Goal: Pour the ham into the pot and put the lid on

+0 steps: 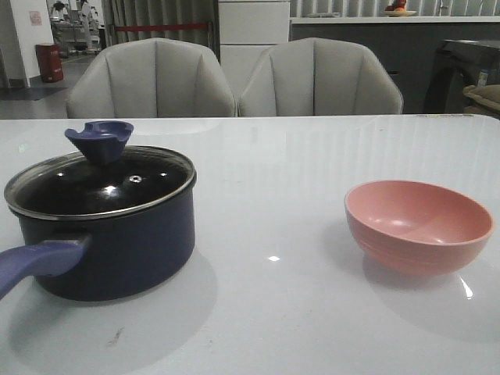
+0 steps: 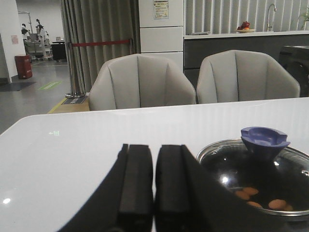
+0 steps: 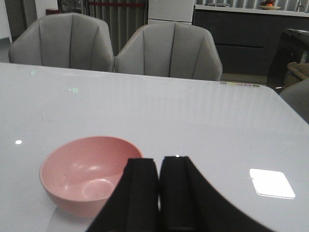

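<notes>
The navy pot (image 1: 117,250) stands at the left of the table with its lighter blue handle (image 1: 35,266) pointing mostly to the left. The glass lid (image 1: 101,187) with a blue knob (image 1: 100,139) rests on its rim. Through the lid (image 2: 256,179) I see several orange-pink ham slices (image 2: 263,198) on the pot's floor. My left gripper (image 2: 154,154) is shut and holds nothing, just beside the pot. My right gripper (image 3: 159,166) is shut and holds nothing, close beside the pink bowl (image 3: 89,174). Neither gripper shows in the front view.
The salmon-pink bowl (image 1: 419,225) sits upright with nothing in it at the right of the white table (image 1: 273,195). Two grey chairs (image 1: 152,78) stand behind the table's far edge.
</notes>
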Robot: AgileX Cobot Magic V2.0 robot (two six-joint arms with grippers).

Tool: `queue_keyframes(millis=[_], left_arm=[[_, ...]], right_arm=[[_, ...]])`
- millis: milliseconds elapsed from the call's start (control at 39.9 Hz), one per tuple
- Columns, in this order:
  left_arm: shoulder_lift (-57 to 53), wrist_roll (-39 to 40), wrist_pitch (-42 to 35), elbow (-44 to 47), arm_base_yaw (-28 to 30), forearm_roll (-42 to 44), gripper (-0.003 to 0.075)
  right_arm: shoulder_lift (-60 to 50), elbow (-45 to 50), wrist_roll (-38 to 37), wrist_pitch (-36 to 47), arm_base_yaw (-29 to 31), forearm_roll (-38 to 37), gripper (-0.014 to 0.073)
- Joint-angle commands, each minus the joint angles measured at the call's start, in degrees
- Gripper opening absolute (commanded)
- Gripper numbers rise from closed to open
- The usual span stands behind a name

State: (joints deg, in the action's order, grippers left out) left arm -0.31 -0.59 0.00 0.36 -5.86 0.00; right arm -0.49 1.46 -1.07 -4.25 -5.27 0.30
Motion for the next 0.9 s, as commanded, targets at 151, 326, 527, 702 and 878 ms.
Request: queue_keyframes(millis=[151, 326, 527, 702, 878], left_arm=[[-1.1, 0.6, -4.6, 1.7, 0.1, -0.4, 0.0113], [-1.1, 0.6, -4.6, 1.7, 0.1, -0.4, 0.0113], [-1.1, 0.6, -4.6, 1.7, 0.1, -0.4, 0.0113], [-1.1, 0.6, -4.6, 1.7, 0.1, -0.4, 0.0113], [-1.1, 0.6, -4.6, 1.7, 0.1, -0.4, 0.0113]], right_arm=[[-1.1, 0.6, -3.9, 5.2, 0.1, -1.6, 0.0168], [-1.1, 0.6, -3.9, 5.2, 0.1, -1.6, 0.0168], [-1.1, 0.6, -3.9, 5.2, 0.1, -1.6, 0.0168], [-1.1, 0.6, -3.9, 5.2, 0.1, -1.6, 0.0168], [-1.1, 0.6, -3.9, 5.2, 0.1, -1.6, 0.0168]])
